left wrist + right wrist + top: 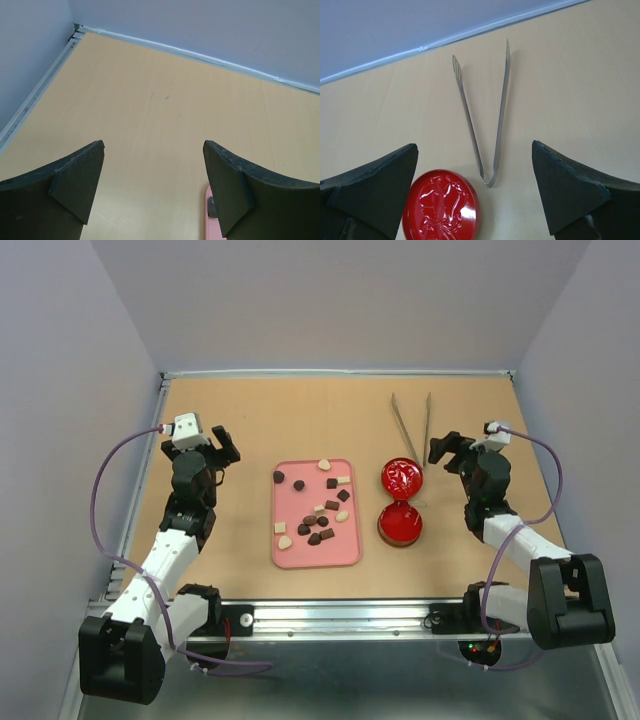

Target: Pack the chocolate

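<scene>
On the pink tray [292,558] at the middle of the table [220,400] lies the chocolate [322,521], scattered, some pieces touching. Both of my hands hover with fingers apart and empty: the left hand [154,150] beside the tray's far left corner, the right hand [474,150] over the tongs [501,110] and the red lid [441,205]. My worry is size. The candies look too small for these broad fingers, so a direct pinch could scatter the neighbours. The tongs lie flat and thin and may skid. The open tin [399,525] may slide if bumped.
</scene>
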Controlling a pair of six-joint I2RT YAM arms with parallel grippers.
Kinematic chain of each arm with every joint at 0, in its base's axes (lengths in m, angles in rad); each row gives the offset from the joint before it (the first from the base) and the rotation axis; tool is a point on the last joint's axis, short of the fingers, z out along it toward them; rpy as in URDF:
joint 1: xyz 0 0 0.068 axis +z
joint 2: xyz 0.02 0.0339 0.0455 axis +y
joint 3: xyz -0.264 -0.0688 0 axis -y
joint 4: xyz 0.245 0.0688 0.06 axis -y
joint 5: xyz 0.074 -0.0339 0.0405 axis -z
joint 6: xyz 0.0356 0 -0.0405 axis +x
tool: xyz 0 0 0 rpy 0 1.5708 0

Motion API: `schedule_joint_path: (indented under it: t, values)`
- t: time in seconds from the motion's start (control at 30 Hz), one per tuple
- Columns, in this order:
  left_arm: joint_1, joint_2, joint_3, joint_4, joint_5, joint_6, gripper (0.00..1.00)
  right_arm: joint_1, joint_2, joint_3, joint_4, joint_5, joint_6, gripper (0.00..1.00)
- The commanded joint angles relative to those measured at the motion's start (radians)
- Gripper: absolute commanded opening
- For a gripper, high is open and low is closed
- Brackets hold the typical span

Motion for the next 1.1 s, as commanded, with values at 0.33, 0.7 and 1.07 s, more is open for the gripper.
schedule_joint_path:
  t: [0.33, 0.7, 1.07]
  values:
    - [-0.005, 0.053, 0.058, 0.144, 0.095, 0.074, 0.92, -0.004, 0.017, 0.165, -0.154, 0.033, -0.062, 1.0]
    - [-0.004, 0.093, 0.013, 0.208, 0.131, 0.132, 0.93, 0.018, 0.241, 0.415, -0.379, -0.024, -0.081, 1.0]
    - [-0.002, 0.12, 0.016, 0.201, 0.165, 0.138, 0.96, 0.059, 0.415, 0.567, -0.467, -0.019, -0.13, 1.0]
